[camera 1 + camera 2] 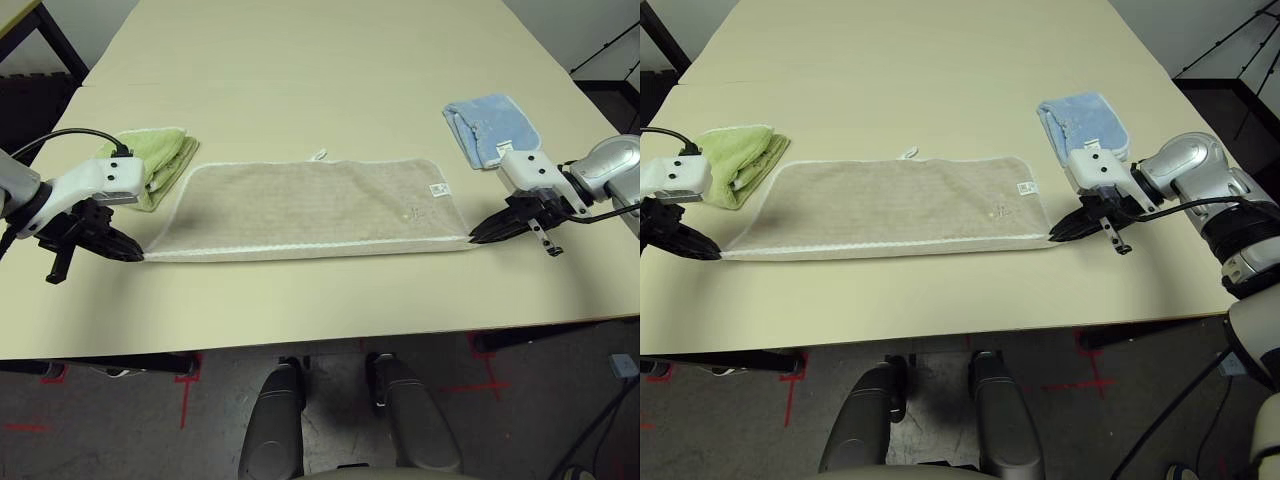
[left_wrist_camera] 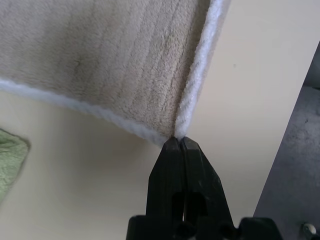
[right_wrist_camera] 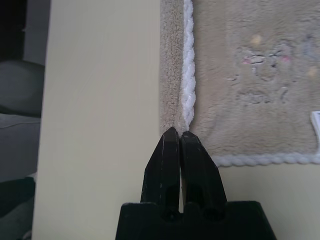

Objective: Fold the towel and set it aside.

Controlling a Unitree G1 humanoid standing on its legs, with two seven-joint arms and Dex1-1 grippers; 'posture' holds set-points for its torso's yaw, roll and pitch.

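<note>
Towel (image 1: 310,208): we find it spread as a long strip across the near half of the table (image 1: 330,60), still a single layer, its near edge lifted to begin the lengthwise fold; white loop on the far side, logo near its right end.
Left gripper (image 1: 128,249): claw pressed together, pinching the towel's near left corner by the white edging; the left wrist view shows the cloth rising from the tips.
Right gripper (image 1: 477,237): claw pressed together on the towel's near right corner, a single layer between the tips in the right wrist view.
Progress: we judge the first fold only just starting; the end-to-end fold and the setting aside are still outstanding.
Neighbours: green folded towel (image 1: 158,160) touches or just overlaps the towel's far left corner; blue folded towel (image 1: 492,128) lies near the far right corner, apart from it.
Edges: the towel's near hem lies well back from the table's near edge, leaving a clear margin on that side.
Open room: the far half of the table is bare; we consider the middle the free space for bringing ends together.
</note>
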